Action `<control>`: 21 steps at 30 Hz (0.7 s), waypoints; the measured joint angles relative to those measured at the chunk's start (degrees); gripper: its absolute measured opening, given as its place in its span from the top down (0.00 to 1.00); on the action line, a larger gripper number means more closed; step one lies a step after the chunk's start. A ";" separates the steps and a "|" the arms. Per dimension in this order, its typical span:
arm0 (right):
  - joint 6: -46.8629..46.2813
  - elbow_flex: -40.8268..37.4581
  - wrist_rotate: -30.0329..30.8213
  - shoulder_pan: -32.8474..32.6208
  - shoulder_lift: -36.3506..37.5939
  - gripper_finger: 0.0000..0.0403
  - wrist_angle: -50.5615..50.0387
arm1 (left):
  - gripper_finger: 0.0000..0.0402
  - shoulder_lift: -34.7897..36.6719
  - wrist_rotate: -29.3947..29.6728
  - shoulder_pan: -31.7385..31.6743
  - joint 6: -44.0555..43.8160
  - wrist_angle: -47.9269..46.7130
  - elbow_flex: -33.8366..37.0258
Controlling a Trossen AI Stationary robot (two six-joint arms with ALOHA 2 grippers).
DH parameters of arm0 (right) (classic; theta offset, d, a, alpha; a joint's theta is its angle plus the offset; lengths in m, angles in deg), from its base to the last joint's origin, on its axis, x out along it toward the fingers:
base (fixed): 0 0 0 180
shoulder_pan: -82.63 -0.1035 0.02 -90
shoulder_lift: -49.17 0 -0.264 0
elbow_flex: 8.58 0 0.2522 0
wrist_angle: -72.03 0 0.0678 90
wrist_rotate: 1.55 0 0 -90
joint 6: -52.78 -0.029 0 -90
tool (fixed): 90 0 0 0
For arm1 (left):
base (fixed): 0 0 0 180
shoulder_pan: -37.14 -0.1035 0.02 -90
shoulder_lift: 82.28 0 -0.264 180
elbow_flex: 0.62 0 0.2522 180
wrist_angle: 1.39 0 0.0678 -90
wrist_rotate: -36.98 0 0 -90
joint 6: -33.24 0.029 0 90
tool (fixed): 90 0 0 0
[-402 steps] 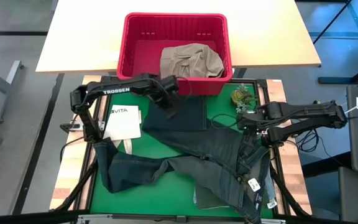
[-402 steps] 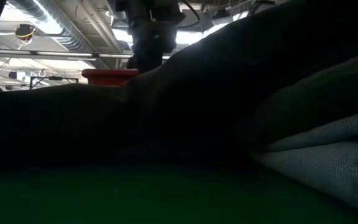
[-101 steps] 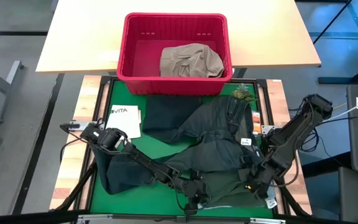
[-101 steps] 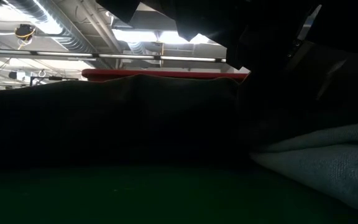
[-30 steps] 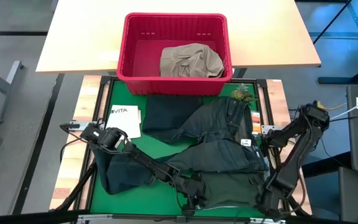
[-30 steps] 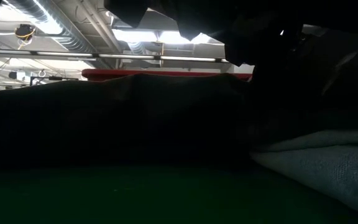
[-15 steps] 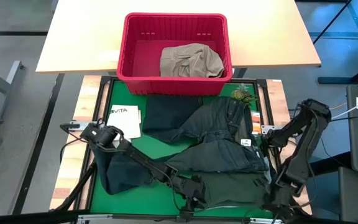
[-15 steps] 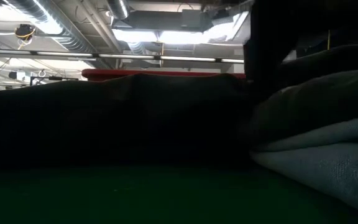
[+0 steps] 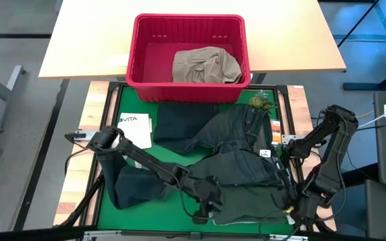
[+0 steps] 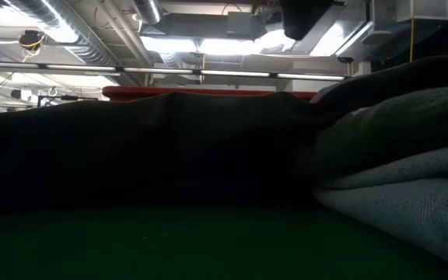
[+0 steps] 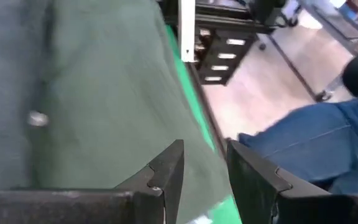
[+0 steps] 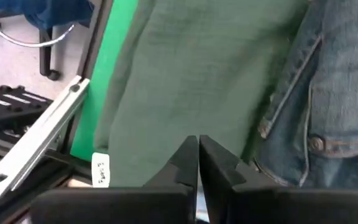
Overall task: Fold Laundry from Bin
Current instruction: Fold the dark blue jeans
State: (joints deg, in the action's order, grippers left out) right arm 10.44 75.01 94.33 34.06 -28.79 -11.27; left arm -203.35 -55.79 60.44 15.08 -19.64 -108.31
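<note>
Since the earliest view, the jeans [image 9: 236, 157] have been folded over toward the bin, and both arms have come to the near table edge (left gripper [image 9: 203, 213], right gripper [image 9: 299, 213]).

The red slotted bin [image 9: 189, 57] sits at my desk's far edge, a crumpled khaki-beige garment [image 9: 205, 65] inside toward its right. The dark jeans [image 9: 233, 164] sprawl rumpled across the green desk's middle and far part, over a dark green piece [image 9: 246, 204].

Bin [image 9: 133, 60] behind mat, khaki garment [image 9: 204, 65] in it – jeans [image 9: 236, 157] on mat [image 9: 179, 213], paper sheet [image 9: 134, 129] to their left.
</note>
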 joint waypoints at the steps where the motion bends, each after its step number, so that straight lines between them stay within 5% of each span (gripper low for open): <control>1: -0.74 0.00 -0.31 0.58 0.00 0.94 -0.29 | 0.71 0.54 0.39 -0.33 0.84 -0.82 0.00; 13: -3.91 -0.02 -5.65 6.36 -0.04 0.52 -6.32 | 0.71 5.00 2.14 -4.97 5.16 -13.01 0.00; 21: -4.68 -3.77 -2.89 6.22 -0.26 0.45 -8.65 | 0.71 4.96 2.29 -6.04 6.89 -16.09 -0.02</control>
State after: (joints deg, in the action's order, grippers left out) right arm 5.75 71.24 91.44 40.28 -29.05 -19.92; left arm -198.40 -53.50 54.40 21.97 -35.73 -108.33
